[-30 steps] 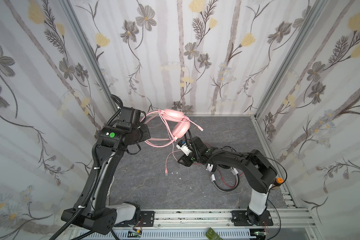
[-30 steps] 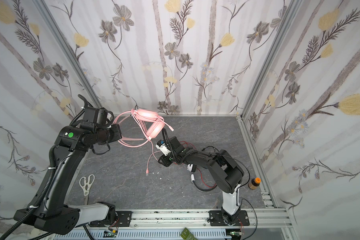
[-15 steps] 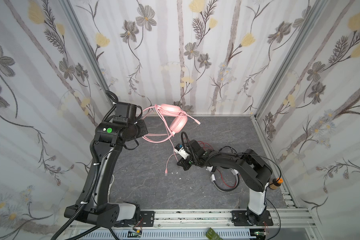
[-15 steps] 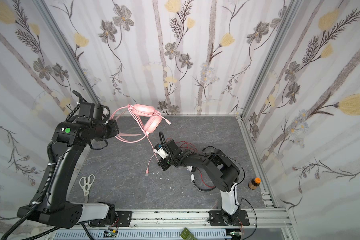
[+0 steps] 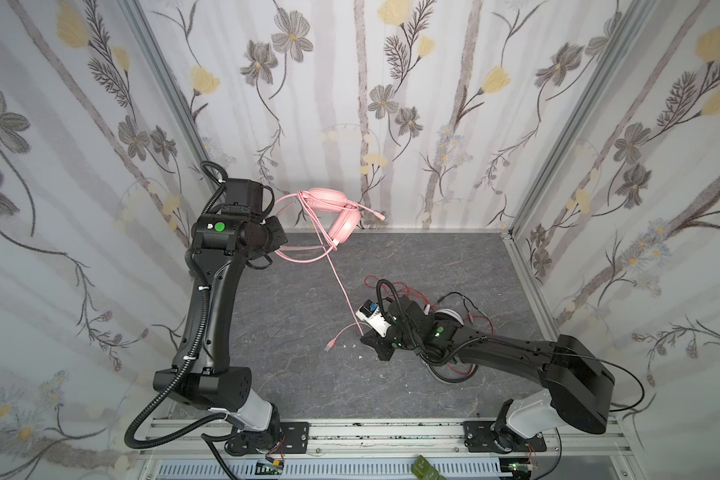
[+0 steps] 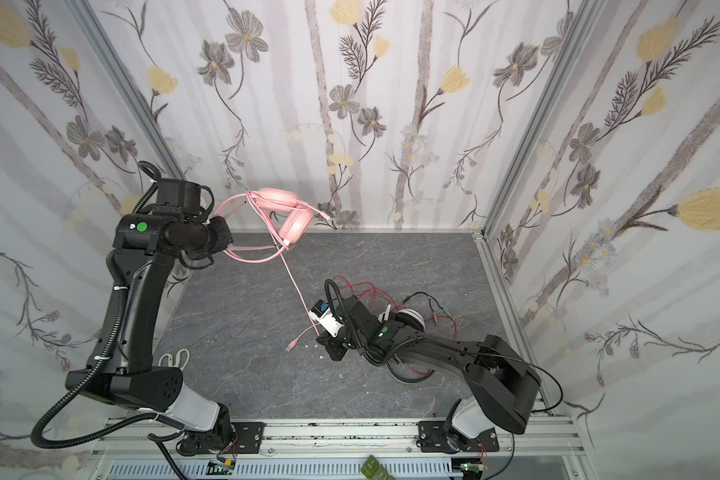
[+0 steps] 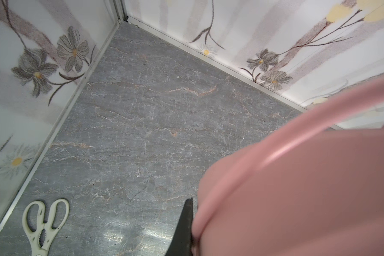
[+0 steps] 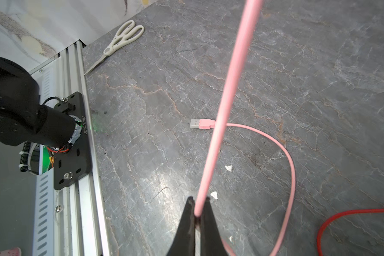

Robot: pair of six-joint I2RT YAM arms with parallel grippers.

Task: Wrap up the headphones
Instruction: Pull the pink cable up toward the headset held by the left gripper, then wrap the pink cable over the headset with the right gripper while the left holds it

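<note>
Your right tool (image 8: 197, 205) is pinched tight on the pink cable (image 8: 228, 88), low over the middle of the worktop (image 5: 300, 374). From there the cable runs taut up to the pink headset (image 5: 333, 208). Your left tool (image 5: 277, 243) is clamped on that headset and holds it in the air by the back-left corner. A few loops hang around the headset, so I judge the wrap begun but far from finished. The tail past your right tool lies slack on the worktop, ending in the USB plug (image 8: 201, 123). The white-and-black headset (image 5: 447, 318) lies under your right arm toward the right edge. Its red cable (image 5: 391, 289) sprawls loose, so that one looks untouched. For room, the back wall (image 5: 391, 124) is just behind the raised headset and the left wall (image 5: 80, 208) is close to your left arm. The front is bare, apart from scissors (image 7: 44, 223) by the left edge. The red strands near your right wrist could snag.
</note>
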